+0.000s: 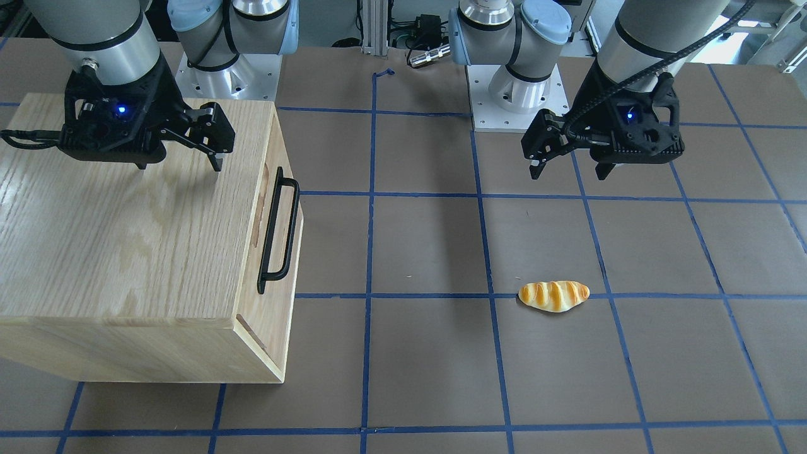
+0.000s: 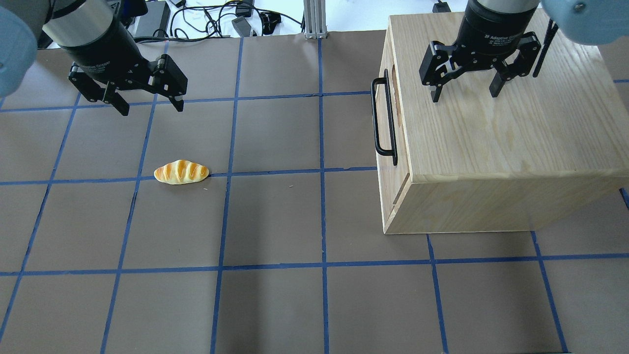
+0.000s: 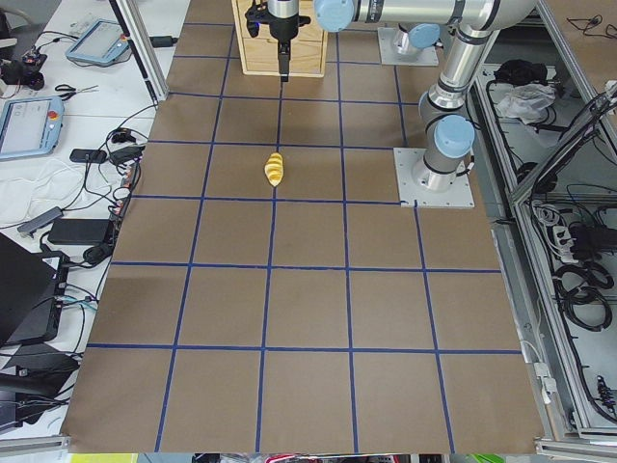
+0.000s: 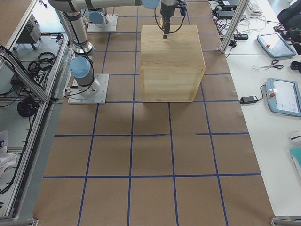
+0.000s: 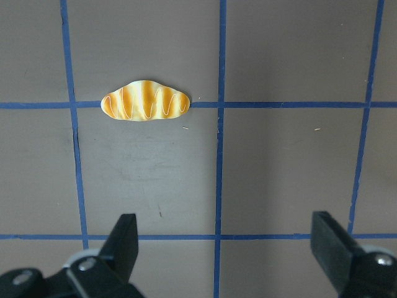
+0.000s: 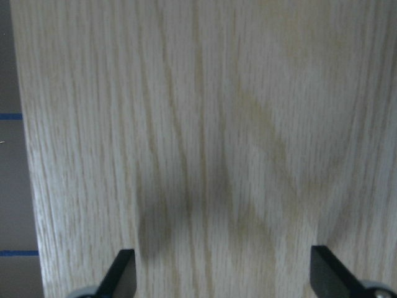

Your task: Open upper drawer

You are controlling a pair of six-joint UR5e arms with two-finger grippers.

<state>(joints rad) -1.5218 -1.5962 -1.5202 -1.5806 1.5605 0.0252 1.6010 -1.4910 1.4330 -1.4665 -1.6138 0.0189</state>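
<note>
The oak cabinet [image 1: 126,239] stands on my right side of the table. The upper drawer [image 1: 276,233] sits flush in the cabinet's front face, just under the top, with its long black bar handle [image 1: 289,221] facing the table's middle; the handle also shows in the overhead view [image 2: 376,118]. My right gripper [image 2: 464,96] is open and empty, hovering above the cabinet top [image 6: 217,124], behind the handle. My left gripper [image 2: 151,109] is open and empty above bare table, far from the cabinet.
A toy bread loaf [image 2: 181,172] lies on the brown table [image 2: 295,221], in front of the left gripper [image 5: 226,248]. Blue tape lines form a grid on the table. The arm bases [image 1: 517,94] stand at the robot's edge.
</note>
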